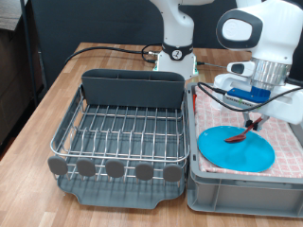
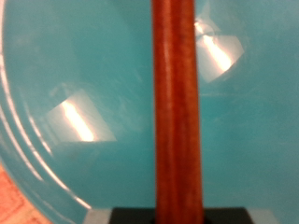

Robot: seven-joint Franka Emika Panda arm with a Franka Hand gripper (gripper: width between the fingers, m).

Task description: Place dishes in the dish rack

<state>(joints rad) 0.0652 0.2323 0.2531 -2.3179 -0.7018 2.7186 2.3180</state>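
The light-blue plate (image 1: 237,151) lies flat in the grey bin (image 1: 241,194) on the exterior view's right. My gripper (image 1: 258,115) hangs over the plate's far side and is shut on the reddish-brown wooden spoon (image 1: 240,134), which slants down from the fingers to just above the plate. In the wrist view the spoon handle (image 2: 176,103) runs straight up and down the picture, close up, over the plate (image 2: 75,75). The silver wire dish rack (image 1: 118,132) stands on the exterior view's left with nothing in it. The white mug is partly in view behind my gripper.
The bin is lined with red-and-white checked cloth (image 1: 289,156), which also shows in a corner of the wrist view (image 2: 14,201). The rack's tall grey back compartment (image 1: 133,90) stands beside the robot base (image 1: 176,57). Cables (image 1: 114,49) lie on the wooden table behind it.
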